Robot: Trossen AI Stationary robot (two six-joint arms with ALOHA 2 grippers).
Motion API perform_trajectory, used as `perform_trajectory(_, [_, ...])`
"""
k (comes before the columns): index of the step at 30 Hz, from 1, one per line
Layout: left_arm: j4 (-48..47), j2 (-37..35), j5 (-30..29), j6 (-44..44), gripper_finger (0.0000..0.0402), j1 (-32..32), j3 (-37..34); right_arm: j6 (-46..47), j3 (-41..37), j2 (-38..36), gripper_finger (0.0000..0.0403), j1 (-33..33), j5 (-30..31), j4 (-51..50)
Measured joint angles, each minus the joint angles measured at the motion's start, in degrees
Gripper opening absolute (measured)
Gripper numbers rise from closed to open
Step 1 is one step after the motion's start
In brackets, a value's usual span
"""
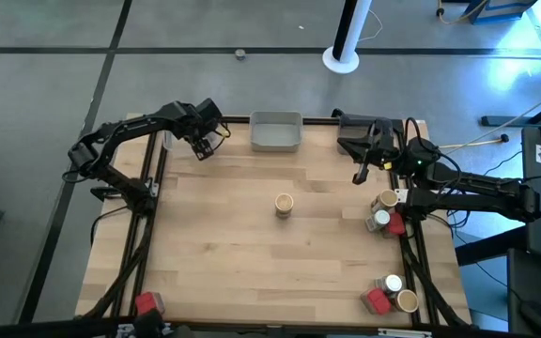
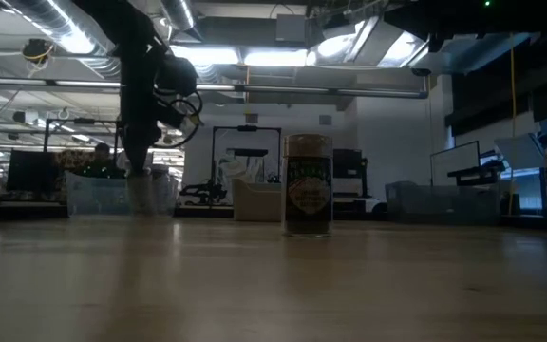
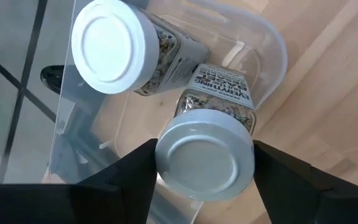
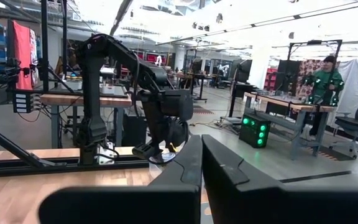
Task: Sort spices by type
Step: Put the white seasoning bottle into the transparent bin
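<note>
Spices sit scattered across the wooden table (image 1: 252, 263). At the far left corner, the left gripper (image 3: 204, 163) hangs over a clear tray (image 3: 263, 43) holding two white-capped jars (image 3: 109, 45); its fingers flank the nearer jar (image 3: 205, 160), though whether they press it or stand clear cannot be told. A red packet (image 1: 146, 302) lies at the near left corner. A tan-brown cylindrical jar (image 1: 284, 204) with a dark label stands upright mid-table. A grey tray (image 1: 275, 131) rests at the far edge. The right gripper (image 4: 199, 168) hovers clenched, empty. Two mixed clusters (image 1: 386, 212) line the right edge.
</note>
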Motion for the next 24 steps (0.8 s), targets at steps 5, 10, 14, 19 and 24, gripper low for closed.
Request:
perform_trajectory(5, [-1.37, 0.02, 0.30, 0.07, 0.0260, 0.00, 1.92, -0.18, 0.00, -0.01, 0.0012, 0.02, 0.01, 0.00])
perform_trajectory(10, [-5.78, 0.02, 0.29, -0.53, 0.0265, -0.24, 6.52, -0.69, 0.00, -0.01, 0.0012, 0.00, 0.01, -0.02])
perform_trajectory(14, [-9.60, 0.00, 0.35, -2.90, 0.0265, -0.65, 10.76, -1.03, 0.00, 0.00, 0.0012, 0.00, 0.03, -0.02])
perform_trajectory(19, [-10.63, -1.11, 5.90, -4.86, 0.0265, -3.28, 14.45, -1.03, 0.00, -0.01, 0.0012, 0.02, 0.03, -0.03])
perform_trajectory(24, [-9.04, -4.01, 6.73, -5.99, 0.0265, -7.64, 15.04, -1.01, 0.00, -0.02, 0.0012, 0.02, 0.02, -0.04])
